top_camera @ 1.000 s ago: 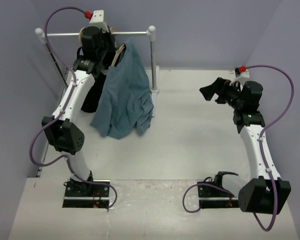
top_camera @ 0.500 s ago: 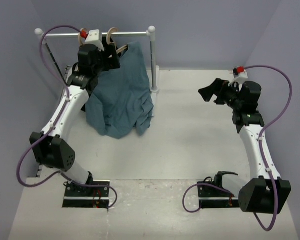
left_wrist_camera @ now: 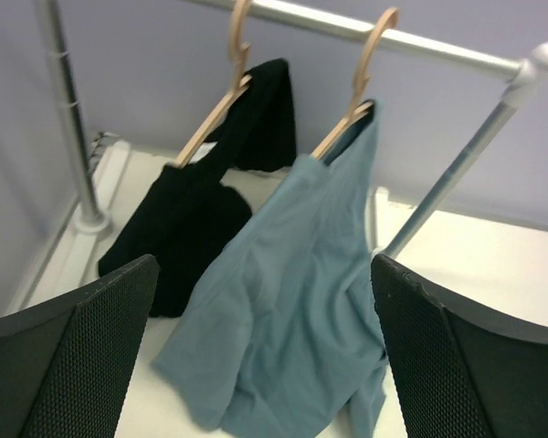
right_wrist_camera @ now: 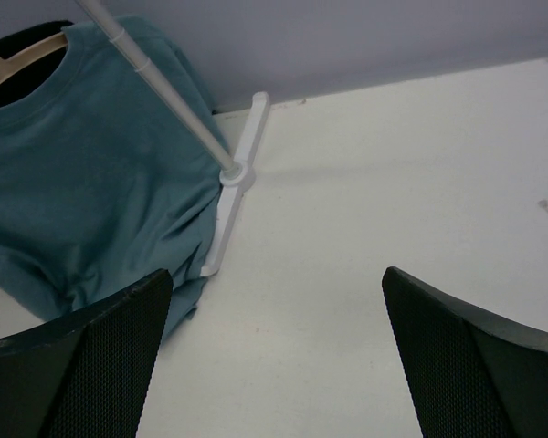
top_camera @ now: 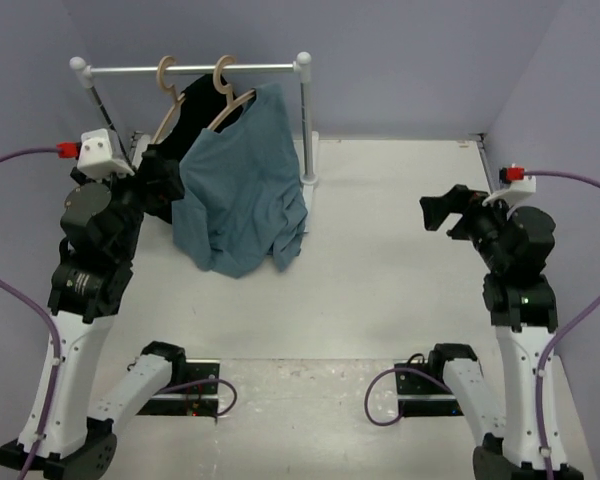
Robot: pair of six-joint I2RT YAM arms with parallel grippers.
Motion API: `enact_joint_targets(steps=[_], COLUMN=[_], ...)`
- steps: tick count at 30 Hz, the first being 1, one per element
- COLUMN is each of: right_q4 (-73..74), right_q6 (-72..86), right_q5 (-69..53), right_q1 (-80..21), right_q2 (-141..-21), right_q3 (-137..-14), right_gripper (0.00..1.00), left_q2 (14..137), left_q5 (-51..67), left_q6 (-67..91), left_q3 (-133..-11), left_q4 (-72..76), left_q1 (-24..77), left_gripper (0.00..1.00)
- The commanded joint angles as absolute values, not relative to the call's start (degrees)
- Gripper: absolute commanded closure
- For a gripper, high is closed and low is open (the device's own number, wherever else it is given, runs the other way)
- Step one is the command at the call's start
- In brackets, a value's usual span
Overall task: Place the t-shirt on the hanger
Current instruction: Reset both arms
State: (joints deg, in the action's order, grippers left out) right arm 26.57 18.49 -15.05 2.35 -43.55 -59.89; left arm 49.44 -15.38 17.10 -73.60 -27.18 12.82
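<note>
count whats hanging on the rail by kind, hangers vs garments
hangers: 2, the hanger under the blue cloth and the twin hanger under the black
garments: 2, the t-shirt and the black garment
total: 4

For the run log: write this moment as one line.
t-shirt: draped on hanger | hanger: hooked on rail | left gripper: open, empty | right gripper: open, empty | task: looks done

1. The flat white table (top_camera: pixel 380 260) carries a silver metal clothes rack (top_camera: pixel 304 120), which stands at its far left corner.
2. The lower folds of the slate-blue cotton t-shirt (top_camera: pixel 242 190) rest on the table.
3. The black cloth garment (left_wrist_camera: pixel 178 219) reaches the table just beside it.
</note>
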Motion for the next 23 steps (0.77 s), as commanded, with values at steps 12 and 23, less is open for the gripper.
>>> enact_joint_targets(steps=[12,23], right_q4=[35.79,33.94], right_q6=[11.46,11.05], right_q5=[-4.68,3.50], right_q1=[-7.42,-10.96], right_q2=[-25.21,-22.73], right_q3=[-53.33,-50.19], right_gripper=[0.01,0.01], left_q2=[25.72,24.01], left_q5=[-23.25,-25.84], left_q6=[15.41,15.64], left_q3=[-47.07,-41.72], left_q4=[-29.16,-26.12], left_q1=[12.63,15.23], left_gripper=[0.00,0.00])
